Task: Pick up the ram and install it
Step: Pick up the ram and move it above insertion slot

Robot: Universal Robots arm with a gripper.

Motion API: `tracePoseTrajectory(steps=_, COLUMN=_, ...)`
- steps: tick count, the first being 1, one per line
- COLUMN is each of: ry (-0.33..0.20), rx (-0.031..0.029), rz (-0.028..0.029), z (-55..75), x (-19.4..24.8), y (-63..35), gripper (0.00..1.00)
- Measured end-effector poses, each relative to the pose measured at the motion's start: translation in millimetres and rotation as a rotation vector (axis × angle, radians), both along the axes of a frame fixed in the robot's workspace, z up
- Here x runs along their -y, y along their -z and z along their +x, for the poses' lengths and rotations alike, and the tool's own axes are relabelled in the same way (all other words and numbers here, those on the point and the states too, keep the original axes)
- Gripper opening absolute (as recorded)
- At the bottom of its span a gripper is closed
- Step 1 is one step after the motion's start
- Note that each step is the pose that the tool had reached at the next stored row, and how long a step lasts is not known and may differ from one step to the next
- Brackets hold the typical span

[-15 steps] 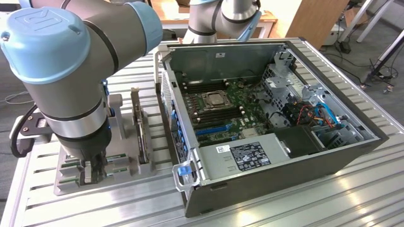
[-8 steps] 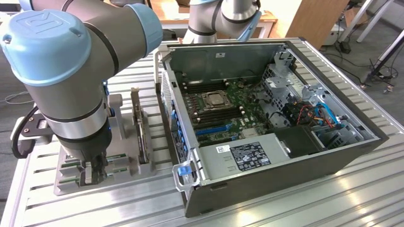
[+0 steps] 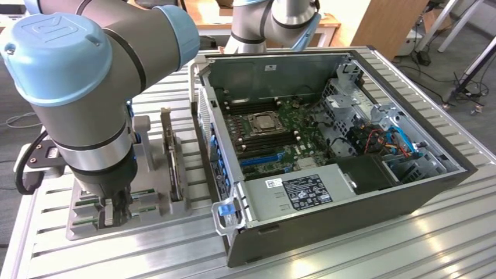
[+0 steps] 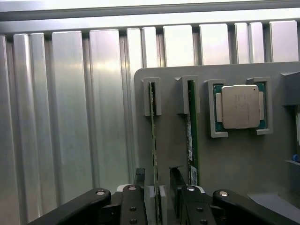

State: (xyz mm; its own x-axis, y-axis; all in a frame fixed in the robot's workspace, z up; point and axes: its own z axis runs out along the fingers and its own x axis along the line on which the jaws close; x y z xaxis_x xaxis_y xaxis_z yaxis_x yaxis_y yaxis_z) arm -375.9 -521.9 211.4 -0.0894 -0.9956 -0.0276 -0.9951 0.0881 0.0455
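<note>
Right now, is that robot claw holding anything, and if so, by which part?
Nothing is held. The end effector stands open, a finger on each side of a ram stick near its middle. The stick stands on edge in its grey holder, not clamped.

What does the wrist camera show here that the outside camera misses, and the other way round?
Wrist view adds: the square silver processor chip in its pocket, and the open gripper straddling one thin green ram stick. Exterior view adds: the open dark computer case with its green motherboard. Both share: the gripper at the grey parts holder on the ribbed metal table.
</note>
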Motion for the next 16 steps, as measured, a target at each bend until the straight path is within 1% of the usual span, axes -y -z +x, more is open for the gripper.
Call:
tracePoseTrajectory(steps=8, ry=0.0, rx=-0.0001, rz=-0.0002, z=0.0, x=-0.6, y=0.1, gripper=0.36)
tracePoseTrajectory(steps=16, ry=0.0, rx=-0.0001, rz=-0.0001, z=0.0, x=-0.6, y=5.0, gripper=0.36)
